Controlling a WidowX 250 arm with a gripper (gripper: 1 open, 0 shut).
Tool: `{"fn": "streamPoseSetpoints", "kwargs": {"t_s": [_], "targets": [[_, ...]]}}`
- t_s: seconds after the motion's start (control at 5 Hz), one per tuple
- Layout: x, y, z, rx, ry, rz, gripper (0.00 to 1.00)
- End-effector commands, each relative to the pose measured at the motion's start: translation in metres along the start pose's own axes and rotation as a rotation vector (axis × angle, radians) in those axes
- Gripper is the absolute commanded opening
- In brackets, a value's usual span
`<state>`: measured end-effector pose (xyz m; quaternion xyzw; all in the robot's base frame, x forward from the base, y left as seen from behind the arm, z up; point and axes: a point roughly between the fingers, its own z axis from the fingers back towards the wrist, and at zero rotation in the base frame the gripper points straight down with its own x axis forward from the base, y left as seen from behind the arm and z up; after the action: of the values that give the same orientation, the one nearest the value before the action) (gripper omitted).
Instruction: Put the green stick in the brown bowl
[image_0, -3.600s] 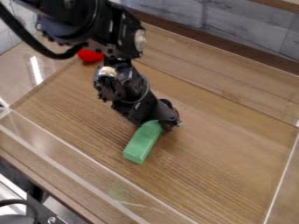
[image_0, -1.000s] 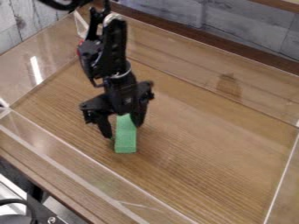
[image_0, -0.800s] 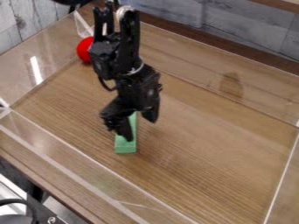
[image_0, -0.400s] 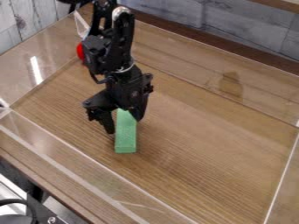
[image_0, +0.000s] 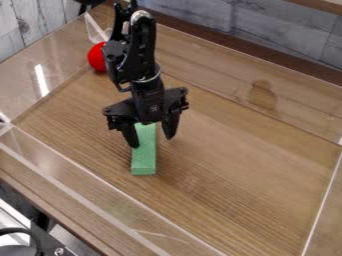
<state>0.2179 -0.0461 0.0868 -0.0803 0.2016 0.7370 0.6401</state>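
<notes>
The green stick (image_0: 143, 156) lies flat on the wooden table (image_0: 254, 165), just below the middle of the view, its long axis running roughly from 12 to 6 o'clock. The gripper (image_0: 147, 125) hangs directly over the stick's upper end, at its 12 o'clock side, with its two fingers (image_0: 120, 127) spread wide to either side of that end. The jaws are open and hold nothing; whether the tips touch the stick cannot be told. The black arm (image_0: 132, 50) rises from the gripper toward 11 o'clock. A red ball (image_0: 98, 56) sits near the table's far edge, at about 10 o'clock from the gripper, partly hidden behind the arm.
</notes>
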Motion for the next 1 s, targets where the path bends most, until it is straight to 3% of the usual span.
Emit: {"fn": "streamPoseSetpoints", "kwargs": {"t_s": [0.0,0.4,0.8], "targets": [[-0.008,0.003,0.002,-0.039,0.009,0.032,0.00],[-0.001,-0.014,0.023,-0.030,-0.007,0.007,0.00],[0.009,-0.011,0.017,0.005,-0.050,-0.079,0.00]]}}
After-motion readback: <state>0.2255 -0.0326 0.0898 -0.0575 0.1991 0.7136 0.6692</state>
